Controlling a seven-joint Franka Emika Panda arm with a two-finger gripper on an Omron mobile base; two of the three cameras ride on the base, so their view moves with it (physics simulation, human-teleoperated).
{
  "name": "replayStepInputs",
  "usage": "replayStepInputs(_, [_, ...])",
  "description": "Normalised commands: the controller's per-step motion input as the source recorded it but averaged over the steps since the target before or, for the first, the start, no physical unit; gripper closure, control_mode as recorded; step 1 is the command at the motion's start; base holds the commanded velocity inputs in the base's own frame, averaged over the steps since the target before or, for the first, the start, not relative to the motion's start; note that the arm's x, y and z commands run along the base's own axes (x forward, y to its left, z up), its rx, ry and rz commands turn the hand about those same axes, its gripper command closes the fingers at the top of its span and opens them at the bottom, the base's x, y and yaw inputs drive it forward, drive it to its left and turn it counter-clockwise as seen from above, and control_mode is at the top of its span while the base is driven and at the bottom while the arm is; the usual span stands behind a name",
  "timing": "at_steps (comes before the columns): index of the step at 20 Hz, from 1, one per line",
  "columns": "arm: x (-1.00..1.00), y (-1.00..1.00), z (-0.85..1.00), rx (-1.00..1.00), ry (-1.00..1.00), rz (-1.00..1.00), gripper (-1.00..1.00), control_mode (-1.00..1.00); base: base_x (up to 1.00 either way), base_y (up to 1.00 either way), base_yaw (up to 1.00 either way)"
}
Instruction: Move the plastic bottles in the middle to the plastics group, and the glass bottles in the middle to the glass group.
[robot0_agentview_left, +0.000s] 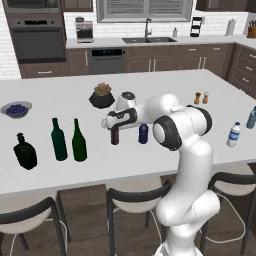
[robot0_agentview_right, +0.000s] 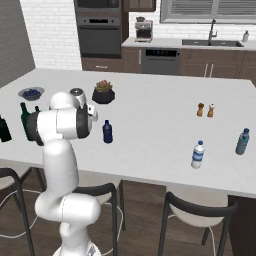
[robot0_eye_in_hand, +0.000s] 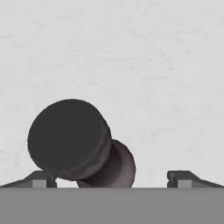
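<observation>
The white arm (robot0_agentview_left: 182, 131) is bent forward at the elbow, wrist turned down, with the gripper (robot0_eye_in_hand: 111, 177) pointed downward, jaws spread wide.

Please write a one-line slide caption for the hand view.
Looking down on the brown bottle's dark cap above the white counter, open jaws straddling it.

Upright slim brown bottle (robot0_agentview_left: 115, 136) mid-counter; stubby dark blue bottle (robot0_agentview_left: 143, 134) just beside

My claw (robot0_agentview_left: 114, 131) hangs over the brown bottle (robot0_agentview_left: 115, 136), with the dark blue bottle (robot0_agentview_left: 143, 134) just right. Far left on the tabletop (robot0_agentview_left: 60, 97) stand two green bottles (robot0_agentview_left: 59, 140) and a black flask (robot0_agentview_left: 25, 151).
</observation>
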Motion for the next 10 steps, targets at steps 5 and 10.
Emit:
replayStepInputs(5, [0.17,0.00,-0.04,0.00,0.00,0.00,-1.00,-1.00,0.00,0.00,0.00])
replayStepInputs(10, [0.06,0.00,-0.05,0.00,0.00,0.00,-1.00,-1.00,0.00,0.00,0.00])
